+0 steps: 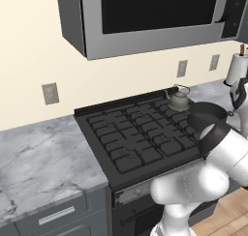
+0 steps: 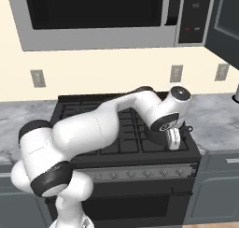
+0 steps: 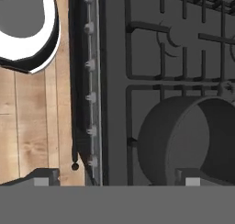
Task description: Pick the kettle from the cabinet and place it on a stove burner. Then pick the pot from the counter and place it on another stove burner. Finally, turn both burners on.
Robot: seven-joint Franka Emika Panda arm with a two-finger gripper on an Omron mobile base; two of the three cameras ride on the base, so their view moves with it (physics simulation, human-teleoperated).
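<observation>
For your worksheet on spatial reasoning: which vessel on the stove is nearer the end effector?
The pot, wide, dark and low, directly under the open end effector; the small kettle sits at the back.

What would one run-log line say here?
kettle: on rear burner | pot: on front burner | gripper: open, above pot | knobs: untouched

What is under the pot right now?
The pot sits on the black stove grate, near the knob row. The burner below it is covered by the pot. The open gripper hangs over it.

grey-olive kettle (image 1: 178, 100), charcoal pot (image 3: 183, 140), veined white-grey counter (image 1: 38, 153)
</observation>
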